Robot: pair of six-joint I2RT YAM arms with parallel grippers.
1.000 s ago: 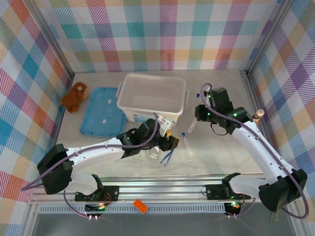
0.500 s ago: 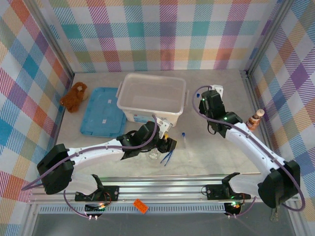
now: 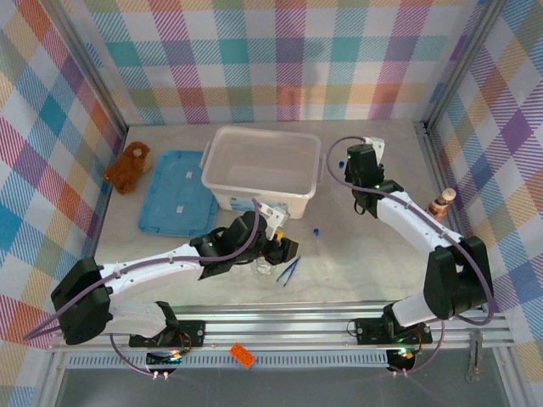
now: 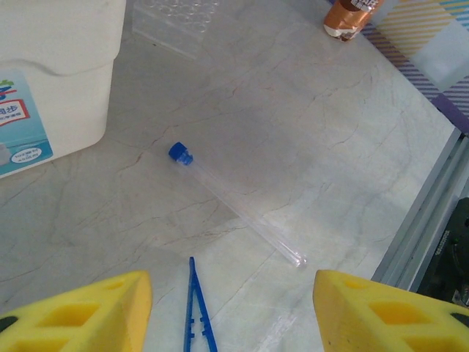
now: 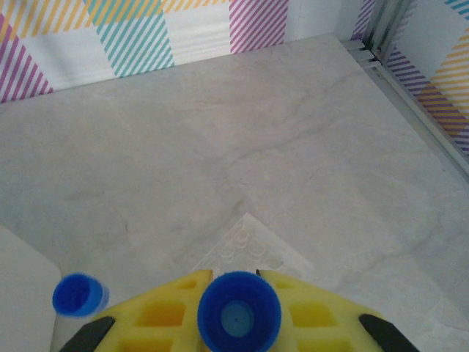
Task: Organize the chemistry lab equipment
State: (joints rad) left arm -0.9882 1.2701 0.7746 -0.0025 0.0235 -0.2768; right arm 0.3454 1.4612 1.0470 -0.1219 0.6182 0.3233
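Hovering low over the tabletop [image 4: 330, 132], the left tool [image 4: 231, 290] has barely shifted in the last sec. Its pads stand apart w/ nothing gripped. In the top view a clear petri dish [image 3: 265, 269] sits just under it. Slim blue tweezers [image 4: 193, 308] lie on the tabletop below the gap, nearer its left pad. A thin clear test tube [image 4: 234, 202] w/ a tiny blue cap lies flat farther ahead, cap toward the white bin [image 4: 58, 59], touching nothing. Those three look unsorted as yet.

The real change is on the right. The right tool [image 5: 234, 293], clenched on a second test tube [image 5: 238, 314], has swung away from the loose tube to the far side of the tabletop, past the bin's right corner. Its wrist cam looks straight down the blue cap held between the yellow pads, and just ahead lies a clear holed rack [image 5: 245, 243]. Prob. the tube is about to be stood in that rack — one item nearly placed. Another blue cap [image 5: 79, 295] shows just left of this tool; what it belongs to I can't tell.
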